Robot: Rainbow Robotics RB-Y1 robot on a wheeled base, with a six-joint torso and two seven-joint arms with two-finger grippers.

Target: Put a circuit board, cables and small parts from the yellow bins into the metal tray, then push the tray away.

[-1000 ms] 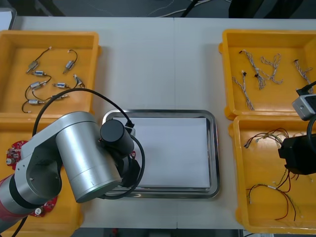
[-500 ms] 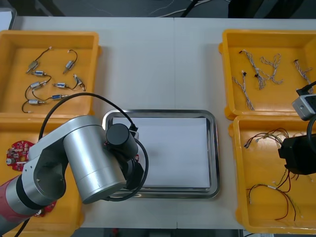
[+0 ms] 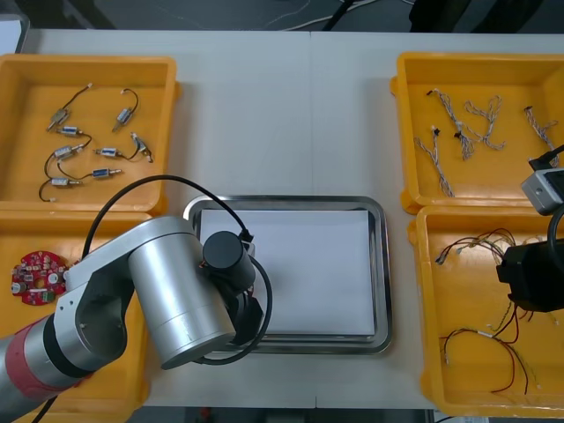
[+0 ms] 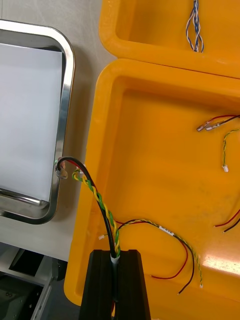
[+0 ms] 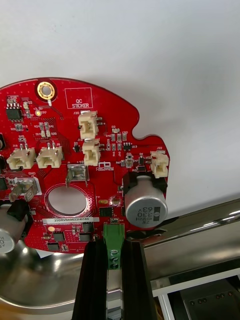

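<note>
Metal tray (image 3: 381, 264) lies in the middle of the desk (image 3: 291, 115). Over its near left corner the left tool (image 5: 114, 247) is closed narrowly on a green connector at the edge of the round red circuit board (image 5: 85, 165), and the board is above the tray's white inside. To the right of the tray, over a yellow bin (image 4: 150, 175), the right tool (image 4: 116, 257) pinches a black, yellow and green cable (image 4: 102, 205).

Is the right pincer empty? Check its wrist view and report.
No, the right pincer is shut on a twisted cable that rises from between its fingers over a yellow bin.
</note>
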